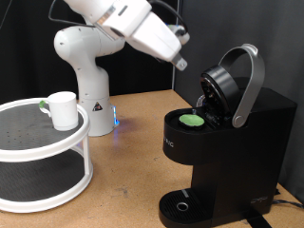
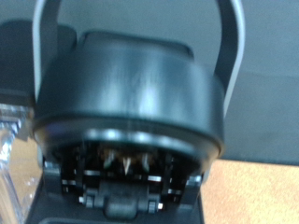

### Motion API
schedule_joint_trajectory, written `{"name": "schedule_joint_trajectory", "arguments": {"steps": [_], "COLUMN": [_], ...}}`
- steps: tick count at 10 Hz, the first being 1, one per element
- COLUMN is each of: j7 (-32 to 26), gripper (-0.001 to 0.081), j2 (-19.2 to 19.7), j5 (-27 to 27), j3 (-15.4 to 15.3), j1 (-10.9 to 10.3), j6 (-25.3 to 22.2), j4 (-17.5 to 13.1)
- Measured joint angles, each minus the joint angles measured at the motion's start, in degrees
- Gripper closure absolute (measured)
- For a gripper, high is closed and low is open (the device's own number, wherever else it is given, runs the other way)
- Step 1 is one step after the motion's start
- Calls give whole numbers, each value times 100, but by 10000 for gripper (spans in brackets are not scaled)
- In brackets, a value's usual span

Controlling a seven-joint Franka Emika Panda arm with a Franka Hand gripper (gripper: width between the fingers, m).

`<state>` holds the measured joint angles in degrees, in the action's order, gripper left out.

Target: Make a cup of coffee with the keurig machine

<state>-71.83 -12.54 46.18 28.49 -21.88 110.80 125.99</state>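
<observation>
The keurig machine (image 1: 228, 142) stands at the exterior view's right, black and boxy, with its silver-grey lid handle (image 1: 249, 81) raised and the lid open. A small dark pod with a green top (image 1: 193, 120) sits in the open brew chamber. The round drip tray (image 1: 182, 205) at its base holds nothing. The white cup (image 1: 63, 109) stands on the top tier of a white rack at the exterior view's left. My gripper (image 1: 180, 61) hangs above and to the left of the open lid, touching nothing. The wrist view is filled by the lid's underside (image 2: 131, 93) with its needles (image 2: 126, 163).
The white two-tier round rack (image 1: 43, 152) takes up the exterior view's left. The arm's white base (image 1: 85, 76) stands behind it on the wooden table (image 1: 133, 142). A black backdrop closes the rear.
</observation>
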Motion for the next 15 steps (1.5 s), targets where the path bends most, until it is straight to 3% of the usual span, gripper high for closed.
{"name": "schedule_joint_trajectory", "arguments": {"steps": [4,7,10,13,15], "j7": [260,226,557,918,909], "gripper": [1,1,1,1,1], "j2": [-107,-105,-61,-19,-12], "j5": [-16,286,568,595,595], "j3": [102,79,-127,-470,-436], "j1": [46,5,-194,-334,-332], "j6": [-522,-545,-675,-200,-413], "j4": [-334,-329,-527,-632,-633]}}
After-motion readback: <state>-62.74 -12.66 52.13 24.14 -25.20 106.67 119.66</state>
